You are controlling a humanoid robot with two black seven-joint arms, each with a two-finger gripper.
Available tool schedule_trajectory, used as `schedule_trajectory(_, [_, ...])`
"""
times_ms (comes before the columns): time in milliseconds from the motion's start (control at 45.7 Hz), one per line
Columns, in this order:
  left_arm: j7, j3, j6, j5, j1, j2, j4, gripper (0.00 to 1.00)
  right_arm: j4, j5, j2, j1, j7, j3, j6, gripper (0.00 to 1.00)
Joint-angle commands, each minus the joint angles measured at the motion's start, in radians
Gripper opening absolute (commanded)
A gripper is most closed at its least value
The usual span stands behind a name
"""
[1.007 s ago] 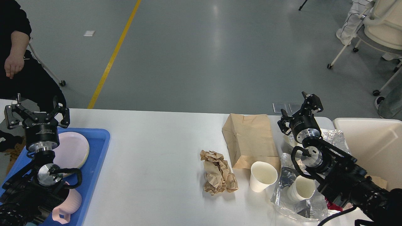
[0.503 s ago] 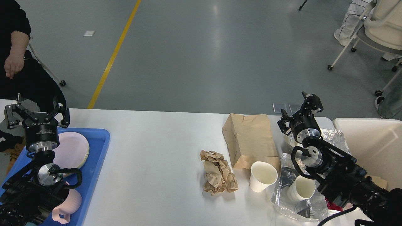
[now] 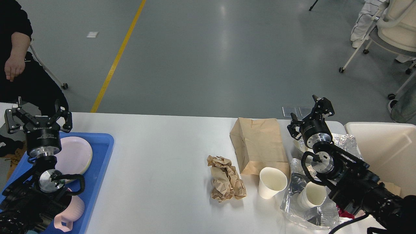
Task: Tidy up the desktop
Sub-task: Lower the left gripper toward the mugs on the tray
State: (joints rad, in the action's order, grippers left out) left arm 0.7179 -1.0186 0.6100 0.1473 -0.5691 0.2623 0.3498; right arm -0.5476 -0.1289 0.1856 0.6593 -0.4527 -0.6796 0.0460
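Note:
The white desktop (image 3: 162, 152) spans the view. On it lie a flat brown paper bag (image 3: 258, 144), a crumpled brown paper wad (image 3: 226, 178), a white paper cup (image 3: 272, 182), a second paper cup (image 3: 312, 195) lying on silver foil, and crumpled foil (image 3: 344, 141). My left gripper (image 3: 38, 114) is open and empty above the far end of the blue tray (image 3: 100, 159). My right gripper (image 3: 310, 112) is open and empty, above the table's far edge just right of the paper bag.
The blue tray holds stacked pale pink plates (image 3: 76, 154) and a pink mug (image 3: 71, 213). A cream-coloured bin (image 3: 386, 152) stands at the right end of the table. A seated person (image 3: 16, 65) is at far left, wheeled chairs (image 3: 386, 35) at far right.

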Motion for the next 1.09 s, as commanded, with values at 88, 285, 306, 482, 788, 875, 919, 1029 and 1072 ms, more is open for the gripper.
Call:
schedule_trajectory(88, [0.000,0.000,-0.001,0.000,0.000,0.000,0.000,0.96,0.000,0.000,0.000,0.000,0.000,0.000,0.000,1.00])
schedule_trajectory(285, [0.000,0.000,0.001,0.000,0.000,0.000,0.000,0.96,0.000,0.000,0.000,0.000,0.000,0.000,0.000,1.00])
schedule_trajectory(306, [0.000,0.000,0.001,0.000,0.000,0.000,0.000,0.96,0.000,0.000,0.000,0.000,0.000,0.000,0.000,1.00])
schedule_trajectory(482, [0.000,0.000,0.001,0.000,0.000,0.000,0.000,0.96,0.000,0.000,0.000,0.000,0.000,0.000,0.000,1.00])
schedule_trajectory(788, [0.000,0.000,-0.001,0.000,0.000,0.000,0.000,0.96,0.000,0.000,0.000,0.000,0.000,0.000,0.000,1.00])
schedule_trajectory(875, [0.000,0.000,0.001,0.000,0.000,0.000,0.000,0.96,0.000,0.000,0.000,0.000,0.000,0.000,0.000,1.00])
schedule_trajectory(919, [0.000,0.000,0.001,0.000,0.000,0.000,0.000,0.96,0.003,0.000,0.000,0.000,0.002,0.000,0.002,1.00])
schedule_trajectory(1029, [0.000,0.000,0.001,0.000,0.000,0.000,0.000,0.96,0.011,0.000,0.005,0.006,0.008,0.000,0.002,1.00])
schedule_trajectory(1072, [0.000,0.000,0.001,0.000,0.000,0.000,0.000,0.96,0.011,0.000,0.006,0.006,0.008,-0.002,0.000,1.00])
